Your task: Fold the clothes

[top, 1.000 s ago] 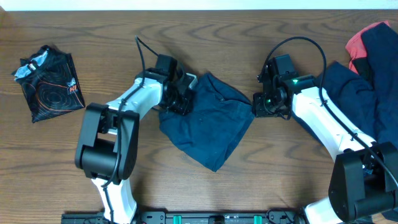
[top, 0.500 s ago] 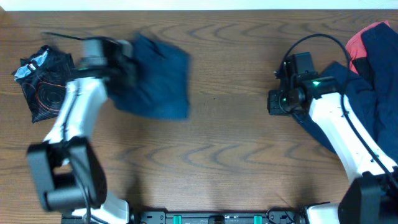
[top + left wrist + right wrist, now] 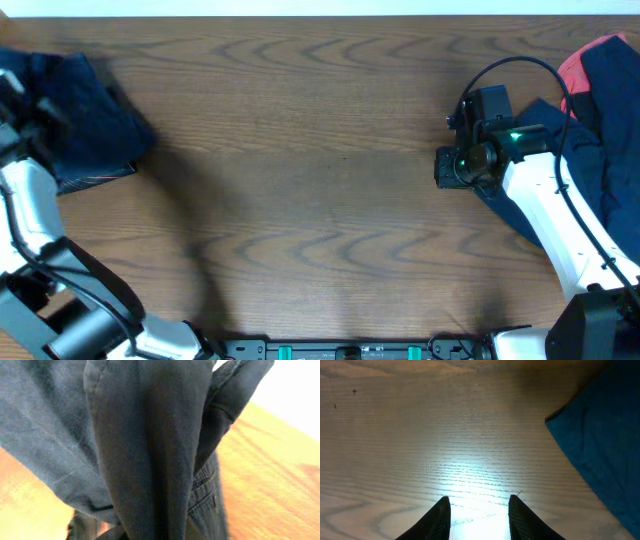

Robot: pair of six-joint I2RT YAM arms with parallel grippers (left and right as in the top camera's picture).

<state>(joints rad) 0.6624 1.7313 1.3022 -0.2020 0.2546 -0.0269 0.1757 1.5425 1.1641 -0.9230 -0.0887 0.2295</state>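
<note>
My left gripper (image 3: pixel 38 106) is at the far left back of the table, shut on dark navy denim-like shorts (image 3: pixel 85 115), which hang blurred around it. In the left wrist view the shorts (image 3: pixel 145 435) fill much of the frame and hide the fingers; a stitched pocket edge shows. My right gripper (image 3: pixel 446 167) is open and empty well above bare wood (image 3: pixel 477 500), left of a pile of navy clothes (image 3: pixel 590 150) with a red piece (image 3: pixel 585 65) at the back right. A navy edge of that pile (image 3: pixel 600 445) lies right of the fingers. The black line-printed piece is mostly hidden beneath the shorts.
The wooden table (image 3: pixel 320 200) spans the overhead view, with its back edge along the top of the frame. The right arm's white links (image 3: pixel 545 210) lie over the left part of the pile.
My left arm has swung the navy shorts from the table's middle to the far left back, over where the black printed piece lay. My right gripper drew back slightly right.
</note>
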